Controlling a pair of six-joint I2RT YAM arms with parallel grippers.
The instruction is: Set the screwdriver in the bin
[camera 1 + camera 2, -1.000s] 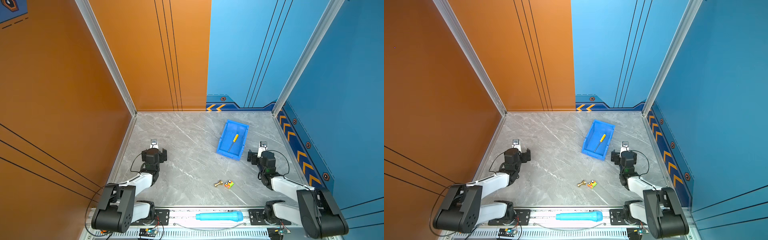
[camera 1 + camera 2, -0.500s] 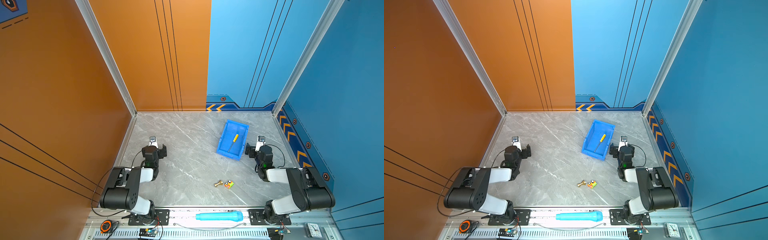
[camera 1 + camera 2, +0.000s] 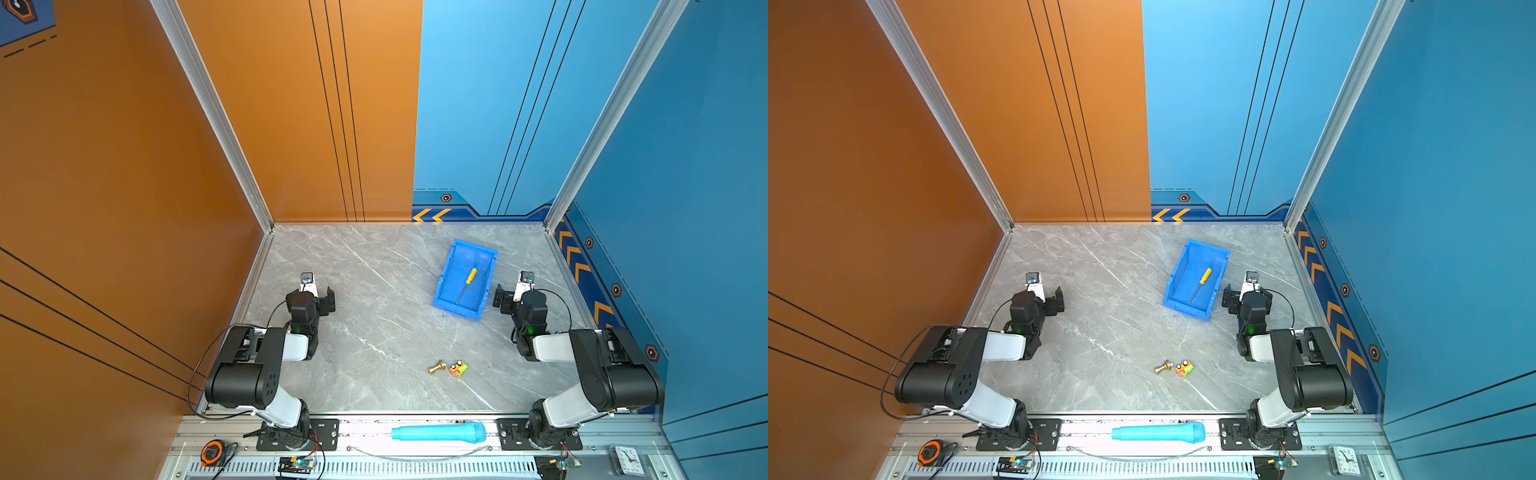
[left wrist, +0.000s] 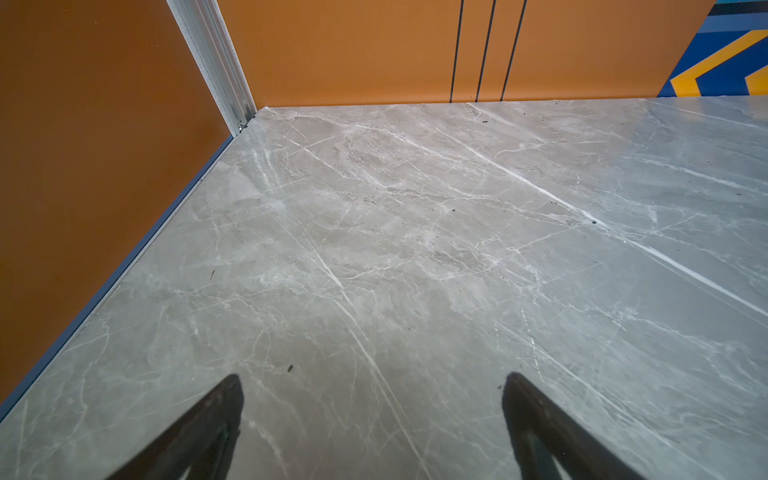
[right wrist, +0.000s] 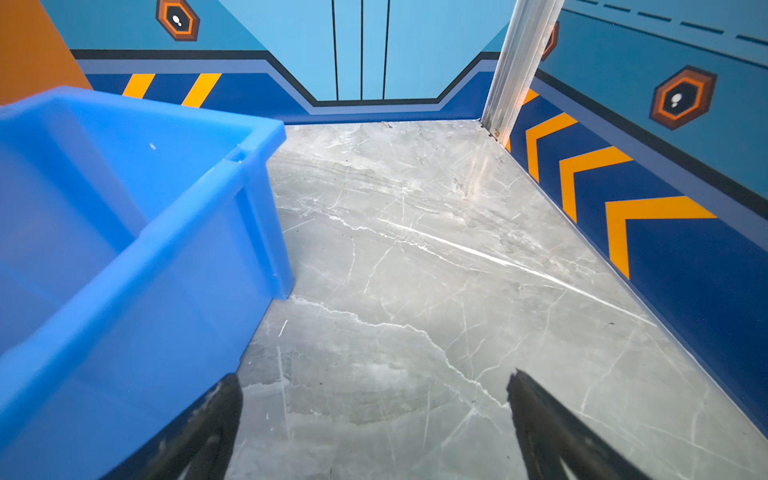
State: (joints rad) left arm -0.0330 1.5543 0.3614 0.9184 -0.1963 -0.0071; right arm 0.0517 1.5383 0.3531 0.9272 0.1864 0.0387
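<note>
Found, in both top views, the screwdriver [image 3: 465, 286] [image 3: 1200, 286] lying flat inside the bin [image 3: 480, 262] [image 3: 1214, 259], yellow handle toward the far end, shaft toward the near end, gripped by neither hand. Spotted the bin sitting slightly askew on the grey marble bench [image 3: 374, 324], right of the middle. Saw the left hand [image 3: 316, 296] low near the orange side wall [image 3: 166, 208], well apart from the bin, and the right hand [image 3: 514, 296] just beside the bin's right wall. Noted a small brass fitting [image 3: 436, 368] and a little colourful block [image 3: 457, 368] side by side nearer the front, plus a light-blue cylinder [image 3: 438, 432] on the front rail [image 3: 365, 428]. Saw, in the left wrist view, that hand's [image 4: 374, 380] dark fingers [image 4: 208, 424] spread wide over bare bench, holding nothing. Saw, in the right wrist view, the other hand's [image 5: 374, 378] fingers [image 5: 540, 424] likewise spread and empty, with the bin's outer wall [image 5: 166, 270] just beside one of them; could not tell whether touching.
</note>
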